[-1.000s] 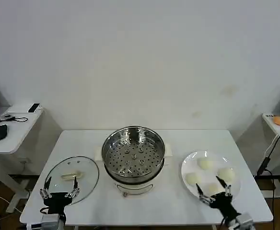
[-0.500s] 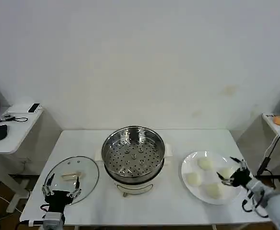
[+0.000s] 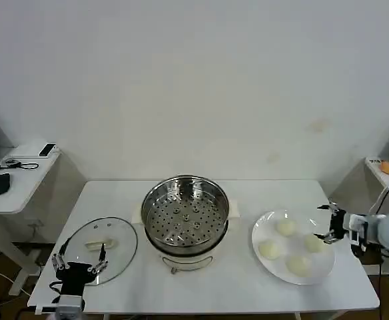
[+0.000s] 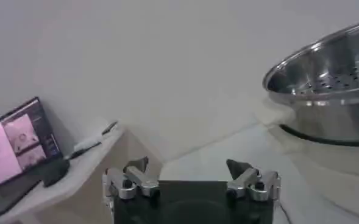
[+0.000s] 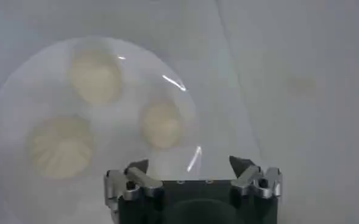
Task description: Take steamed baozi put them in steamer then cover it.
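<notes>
At plate's right edge: right gripper (image 3: 330, 224) fingers spread, holding nothing.
Risk: coming in off-centre cld nudge the nearest bun or roll it off the plate (image 3: 322, 267). Count: 4 steamed baozi (image 3: 286, 227) on plate, 1 steamer (image 3: 185, 212) mid-table w/ bare tray, 1 cover (image 3: 101, 243) lying at its left, left gripper (image 3: 78, 261) spread beside cover.

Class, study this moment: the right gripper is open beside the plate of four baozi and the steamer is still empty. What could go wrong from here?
1. The right gripper hangs at the plate edge; coming in low, it might nudge the plate.
2. The baozi sit close together, so its open fingers could bump a neighbouring one.
3. The cover lies near the table edge under the left gripper; a bump could shift it.
</notes>
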